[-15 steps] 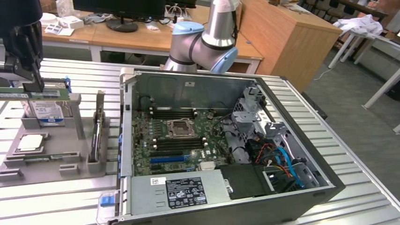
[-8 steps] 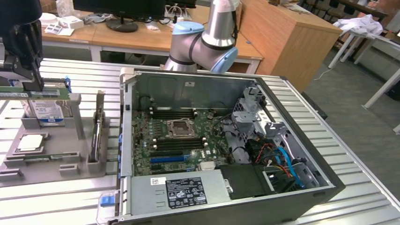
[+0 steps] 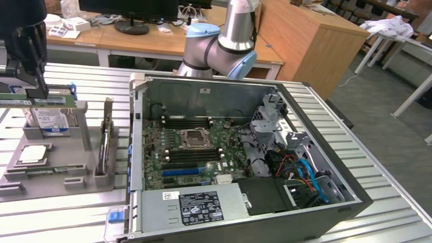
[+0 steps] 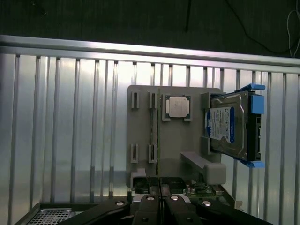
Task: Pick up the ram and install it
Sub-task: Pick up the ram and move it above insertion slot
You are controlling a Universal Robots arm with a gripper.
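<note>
My black gripper [image 3: 37, 94] hangs above the grey parts tray [image 3: 74, 179] at the exterior view's left, shut on the ram [image 3: 50, 100], a long green stick held level and clear of the tray. In the wrist view the shut fingertips [image 4: 150, 202] meet at the gripper [image 4: 161, 201], and the ram's thin edge [image 4: 159, 180] runs out from between them, over the tray [image 4: 143, 126] far below. The motherboard's black memory slots [image 3: 191, 122] lie inside the open computer case [image 3: 202, 81], well away from the gripper toward the exterior view's right.
The tray carries a hard drive with blue rails [image 4: 229, 124], a square silver processor [image 4: 178, 107], an upright card [image 3: 104, 147] and another green stick [image 3: 30, 171] in a slot. The case holds a power supply [image 3: 196, 205], cables [image 3: 304, 172] and a blue slot [image 3: 181, 172].
</note>
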